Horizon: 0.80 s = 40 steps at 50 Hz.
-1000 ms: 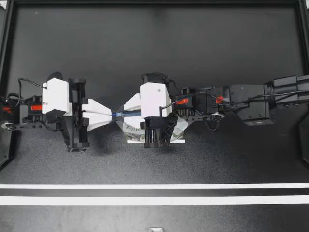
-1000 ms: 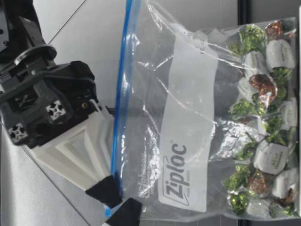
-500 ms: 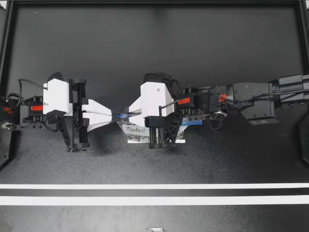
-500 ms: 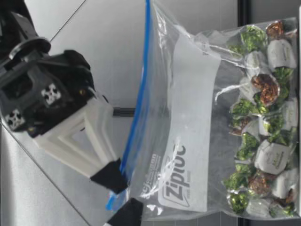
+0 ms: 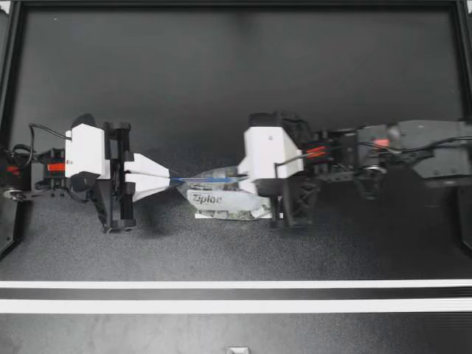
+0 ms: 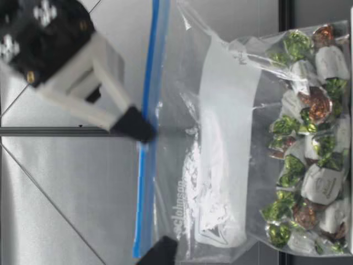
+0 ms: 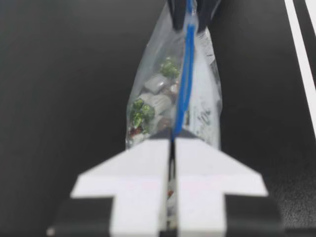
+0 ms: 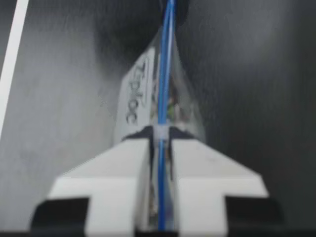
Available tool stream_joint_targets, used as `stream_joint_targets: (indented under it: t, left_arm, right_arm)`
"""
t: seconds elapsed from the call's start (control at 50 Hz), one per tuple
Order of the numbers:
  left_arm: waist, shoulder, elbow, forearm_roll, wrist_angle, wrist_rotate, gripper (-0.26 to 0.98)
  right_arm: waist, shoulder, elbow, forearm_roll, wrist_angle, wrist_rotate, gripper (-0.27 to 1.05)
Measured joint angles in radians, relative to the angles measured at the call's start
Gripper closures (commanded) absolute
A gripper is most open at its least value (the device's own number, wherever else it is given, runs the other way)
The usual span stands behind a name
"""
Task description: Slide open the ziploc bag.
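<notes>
Fingers point(image 5: 150, 175) pinch upright bag's point(image 5: 221, 200) zipper point(image 5: 210, 179), stretched arm-to-arm.

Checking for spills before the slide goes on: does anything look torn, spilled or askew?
Nothing stands out. The ziploc bag is held upright between the left gripper and right gripper, both shut on its blue zip strip; the wrapped candies sit inside at its bottom.

On table point(image 5: 236, 88), centre: ziploc bag point(image 5: 215, 200) upright, seal edge on top, candies point(image 6: 309, 182) in its bottom. Left gripper point(image 5: 172, 179) clamps the seal's left end. Right gripper point(image 5: 242, 177) clamps it farther right.
</notes>
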Motion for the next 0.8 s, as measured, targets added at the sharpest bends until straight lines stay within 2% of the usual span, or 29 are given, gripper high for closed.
stream_joint_targets:
  t: [0.52, 0.8]
  left_arm:
    - [0.000, 0.020, 0.005, -0.003, -0.015, -0.002, 0.89]
    - [0.002, 0.021, 0.011, -0.005, -0.017, -0.002, 0.89]
  right_arm:
    - [-0.012, -0.198, 0.233, 0.000, 0.002, 0.005, 0.87]
    - [-0.017, -0.268, 0.290, 0.000, -0.009, 0.005, 0.87]
